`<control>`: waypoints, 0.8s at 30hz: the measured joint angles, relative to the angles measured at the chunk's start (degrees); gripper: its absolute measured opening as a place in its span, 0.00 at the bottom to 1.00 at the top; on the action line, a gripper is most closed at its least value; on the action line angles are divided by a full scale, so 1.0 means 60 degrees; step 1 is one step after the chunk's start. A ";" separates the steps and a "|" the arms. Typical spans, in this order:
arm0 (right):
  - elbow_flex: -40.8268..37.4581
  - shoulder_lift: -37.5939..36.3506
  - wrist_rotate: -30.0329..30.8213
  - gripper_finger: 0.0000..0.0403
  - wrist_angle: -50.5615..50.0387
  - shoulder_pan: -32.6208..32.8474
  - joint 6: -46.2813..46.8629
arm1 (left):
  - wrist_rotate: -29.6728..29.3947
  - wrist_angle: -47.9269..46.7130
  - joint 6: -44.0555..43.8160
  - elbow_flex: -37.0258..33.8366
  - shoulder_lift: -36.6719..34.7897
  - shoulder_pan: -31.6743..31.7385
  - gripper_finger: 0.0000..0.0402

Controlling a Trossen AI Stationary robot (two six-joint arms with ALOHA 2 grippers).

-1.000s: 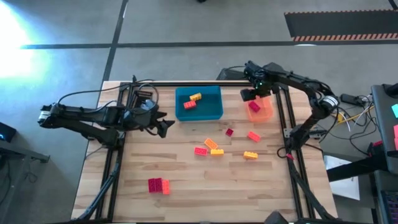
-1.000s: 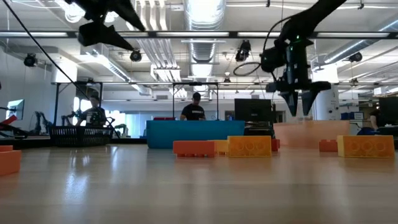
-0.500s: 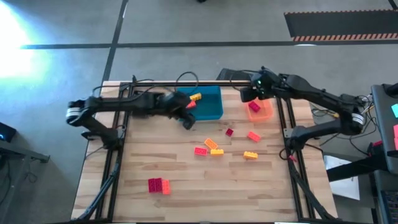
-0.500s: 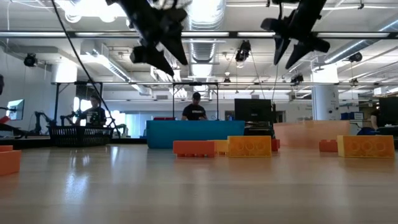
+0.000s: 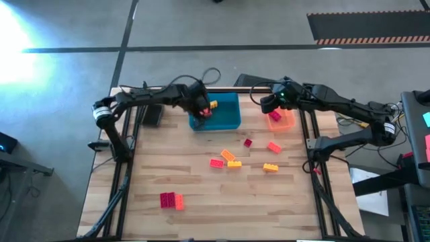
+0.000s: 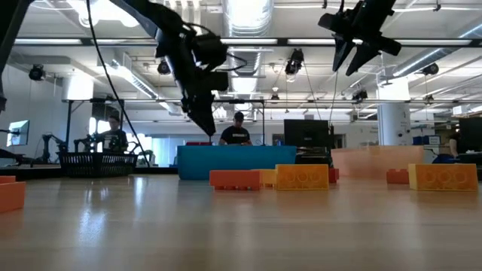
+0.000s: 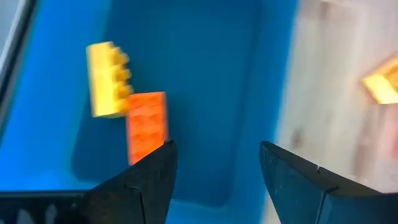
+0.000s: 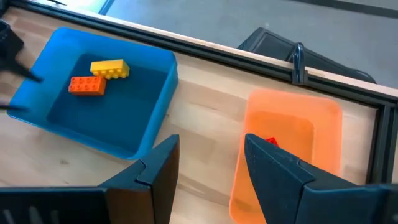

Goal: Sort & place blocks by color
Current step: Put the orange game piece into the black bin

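My left gripper (image 5: pixel 200 113) hangs open and empty over the left part of the blue tray (image 5: pixel 225 119). In the tray lie a yellow block (image 7: pixel 109 78) and an orange-red block (image 7: pixel 147 121), just ahead of the fingers. My right gripper (image 5: pixel 269 102) stands open and empty, high above the table (image 6: pixel 354 56), beside the orange tray (image 5: pixel 285 122), which holds a red block (image 8: pixel 270 142). Several blocks lie loose mid-table: magenta (image 5: pixel 247 142), red (image 5: pixel 274 146), orange (image 5: pixel 228 155), red (image 5: pixel 216 163), yellow (image 5: pixel 234 163) and yellow (image 5: pixel 271 167).
A red and pink pair of blocks (image 5: pixel 169 199) lies near the table's front left. A black frame rail (image 5: pixel 309 134) runs along the table's right side and another along the far edge. A dark box (image 5: pixel 151 115) sits left of the blue tray.
My left gripper has swung from the table's left side toward the far right and come down over the blue tray, rolling as it went. My right gripper has risen from just above the orange tray and tipped from pointing down to slanting.
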 joint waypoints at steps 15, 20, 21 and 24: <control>-0.0079 0.0547 0.0016 0.43 0.0067 -0.0004 -0.0790 | 0.0542 0.1405 -0.0232 -0.0243 0.0127 0.0702 0.52; -0.0079 0.0754 0.0005 0.44 0.0142 -0.0007 -0.1010 | 0.0516 0.1596 -0.0404 -0.0393 0.0824 0.0722 0.52; -0.0079 0.0786 0.0001 0.43 0.0191 -0.0004 -0.1041 | 0.0468 0.1555 -0.0406 -0.0400 0.0981 0.0719 0.52; -0.0079 0.0836 -0.0038 0.43 0.0326 -0.0005 -0.1072 | 0.0362 0.1585 -0.0412 -0.0400 0.1338 0.0740 0.52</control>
